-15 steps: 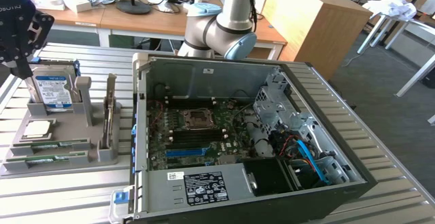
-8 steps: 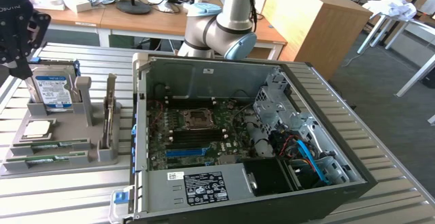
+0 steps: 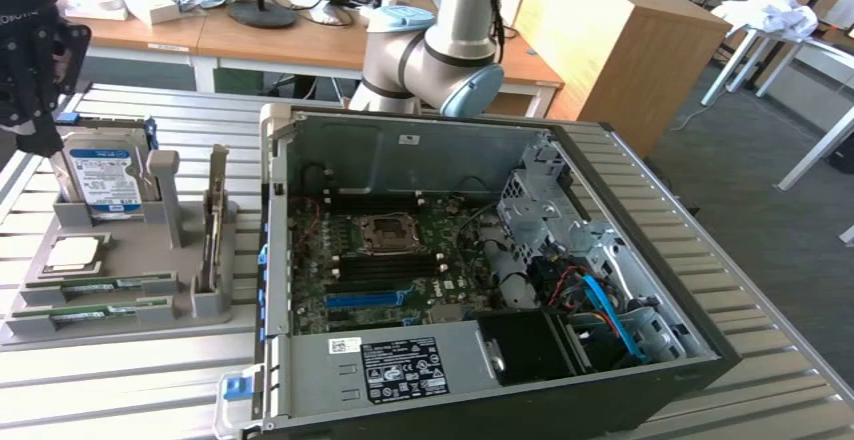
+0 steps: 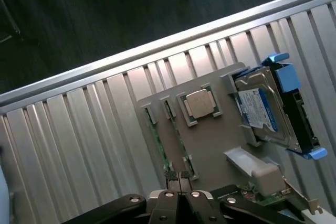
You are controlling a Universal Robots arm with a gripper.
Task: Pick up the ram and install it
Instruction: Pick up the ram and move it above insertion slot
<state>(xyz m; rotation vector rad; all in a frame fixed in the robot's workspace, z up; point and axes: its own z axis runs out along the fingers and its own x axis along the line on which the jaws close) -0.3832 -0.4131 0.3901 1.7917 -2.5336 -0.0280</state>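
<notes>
Two ram sticks (image 3: 102, 285) stand on their long edges in slots at the front of a grey holder tray (image 3: 127, 325), on the exterior view's left. In the wrist view the ram (image 4: 177, 140) shows as thin green strips running under my fingertips (image 4: 171, 174). My gripper (image 3: 40, 140) hangs above the tray's far end, near the hard drive. Its black fingers are shut with nothing between them, and my gripper (image 4: 178, 178) sits high over the tray. The open computer case (image 3: 601, 390) lies in the middle, its motherboard (image 3: 387, 260) exposed with dark memory slots.
The tray also holds a blue-labelled hard drive (image 3: 104, 178) standing upright, a square silver processor (image 3: 74, 252) and an upright card (image 3: 214, 222). All of it rests on a ribbed metal table (image 3: 134, 390). Desks, a monitor and a wooden cabinet stand behind.
</notes>
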